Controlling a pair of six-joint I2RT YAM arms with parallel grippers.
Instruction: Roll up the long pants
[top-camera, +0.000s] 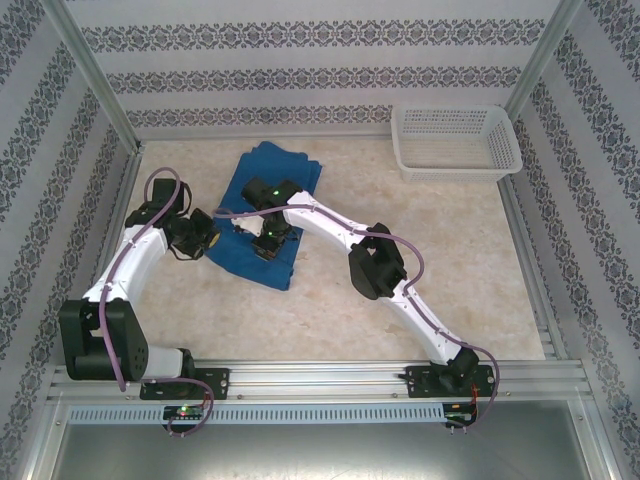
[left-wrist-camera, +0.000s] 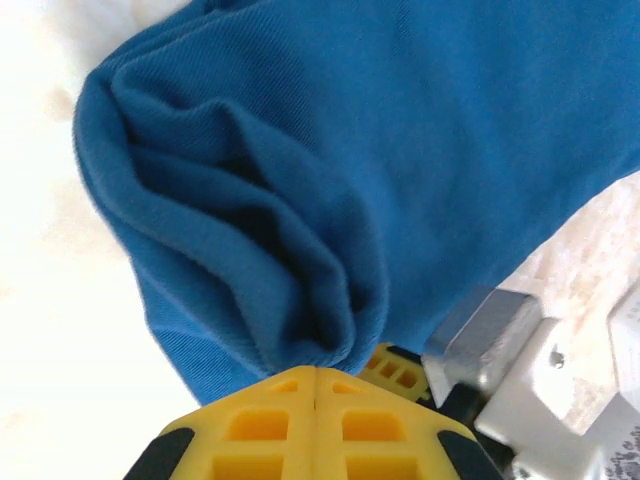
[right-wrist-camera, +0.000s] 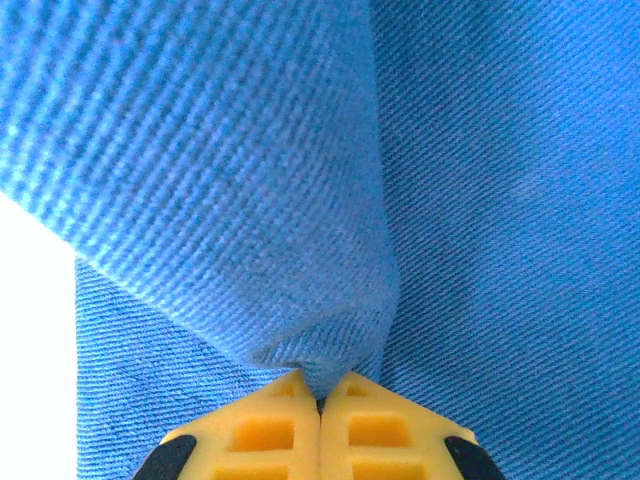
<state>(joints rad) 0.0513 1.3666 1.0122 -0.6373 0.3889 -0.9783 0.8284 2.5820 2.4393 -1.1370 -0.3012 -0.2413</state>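
The long pants (top-camera: 272, 166) lie as a folded royal-blue bundle on the pale table, left of centre. My left gripper (top-camera: 207, 240) is at the bundle's left edge. In the left wrist view its yellow jaws (left-wrist-camera: 317, 368) are shut, with bunched folds of the pants (left-wrist-camera: 450, 150) drawn into their tips. My right gripper (top-camera: 268, 243) rests on top of the bundle near its front. Its jaws (right-wrist-camera: 320, 392) are shut on a raised fold of the pants (right-wrist-camera: 500, 200). Part of the right gripper's yellow finger (left-wrist-camera: 398, 371) shows just beside the left one.
A white mesh basket (top-camera: 457, 170) stands at the back right corner. Metal frame posts and patterned walls close in the table (top-camera: 420, 240) at the left, right and back. The right arm (top-camera: 370, 260) stretches diagonally across the table's middle.
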